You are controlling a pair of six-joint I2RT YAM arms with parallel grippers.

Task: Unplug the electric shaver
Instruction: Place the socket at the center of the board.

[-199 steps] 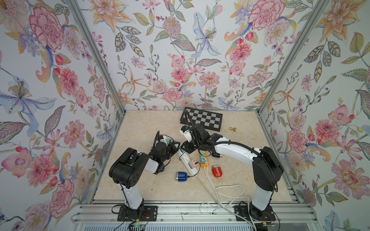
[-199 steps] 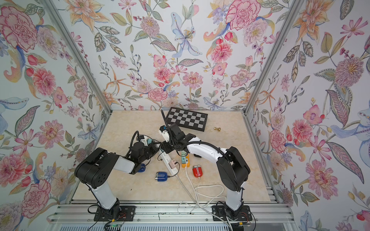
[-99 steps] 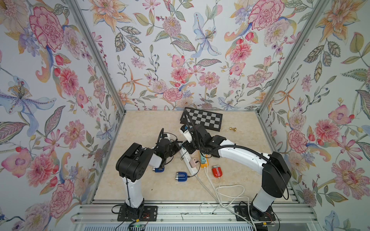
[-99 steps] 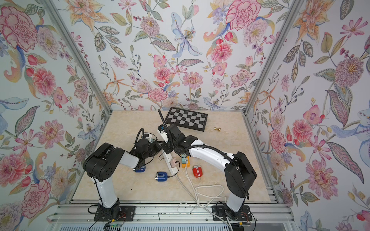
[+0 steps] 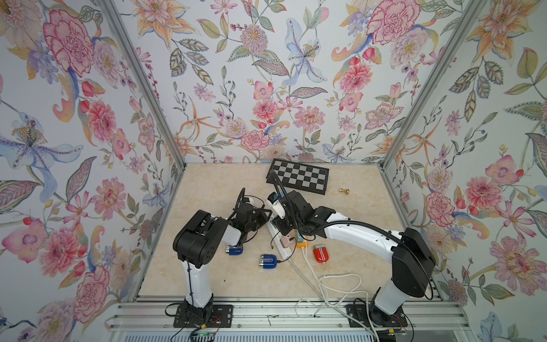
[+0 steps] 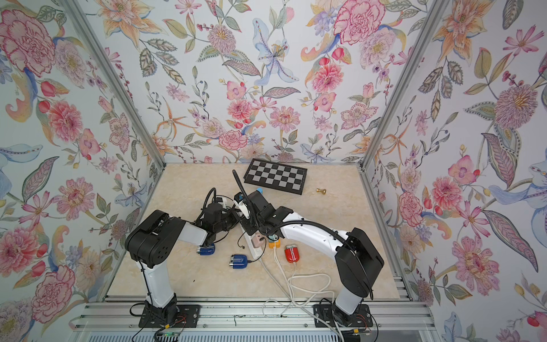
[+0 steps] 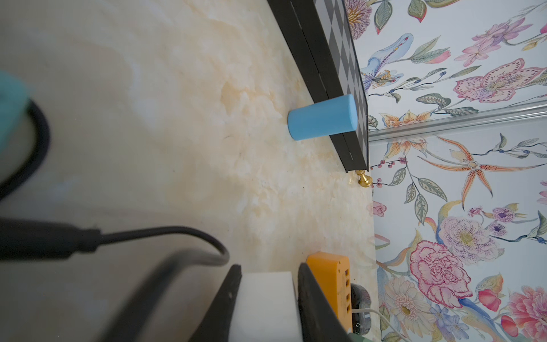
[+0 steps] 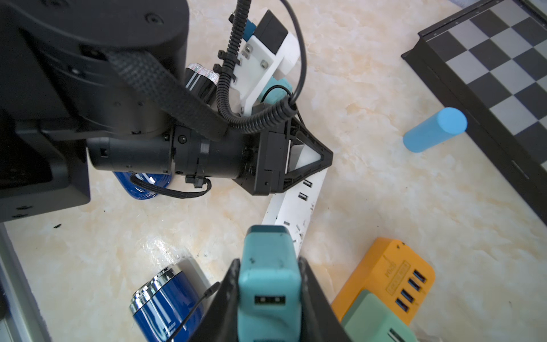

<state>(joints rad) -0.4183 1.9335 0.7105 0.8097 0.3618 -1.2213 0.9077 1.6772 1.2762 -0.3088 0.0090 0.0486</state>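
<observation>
A blue electric shaver [image 5: 268, 262] [image 8: 165, 305] lies near the front of the table, and its thin black cable runs toward the white power strip [image 5: 284, 251]. My right gripper [image 8: 268, 284] is shut on a teal charger block [image 8: 268, 260] that sits over the strip [image 8: 296, 207]. Whether the block is still seated in the strip is hidden. My left gripper [image 7: 268, 296] is shut on the far end of the power strip [image 7: 266, 305]. In the right wrist view the left gripper [image 8: 307, 157] clamps that end sideways.
A second blue shaver [image 5: 233, 250] lies under my left arm, and a red one [image 5: 321, 253] with a white cable lies to the right. An orange USB hub [image 8: 387, 275] and a green adapter [image 8: 376, 319] sit beside the strip. Behind are a blue cylinder [image 8: 433, 130], a chessboard [image 5: 297, 179] and a gold piece [image 5: 344, 191].
Both arms' elbows have shifted a little and the left arm stands more upright. The grippers have stayed at the power strip with the same grips.
</observation>
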